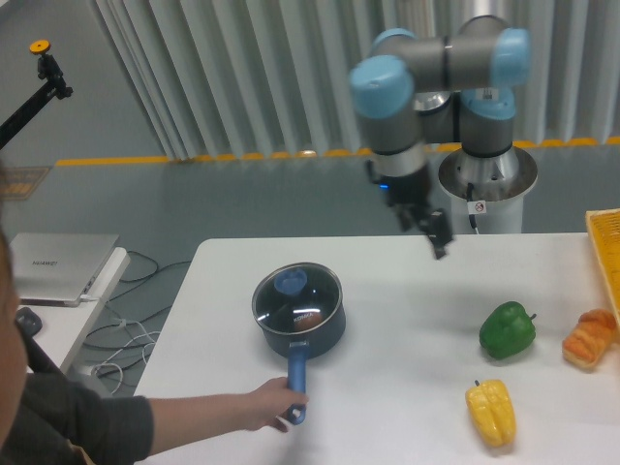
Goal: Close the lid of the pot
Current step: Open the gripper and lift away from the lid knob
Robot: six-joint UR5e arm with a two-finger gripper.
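The big white table [407,387] fills the lower part of the view. Above its far edge hangs the grey robot arm with light-blue joints [426,68]. A person's arm in a dark sleeve [107,421] reaches in from the lower left.

The small dark-blue pot [298,325] sits on the left part of the table. The round clear glass lid with a blue knob [296,294] lies flat on top of the pot, so the pot is covered. Something small and reddish shows through the glass. The person's hand [274,402] is wrapped around the pot's long light-blue handle [296,380].

On the right side lie a green bell pepper [507,329], a yellow pepper [491,411] and an orange bread-like piece [588,337]. A yellow basket [606,242] pokes in at the right edge.

The black gripper [438,244] hangs in the air, well apart from the pot and up to its right. It holds nothing and touches nothing. It is too small and dark to tell how far open its fingers are.
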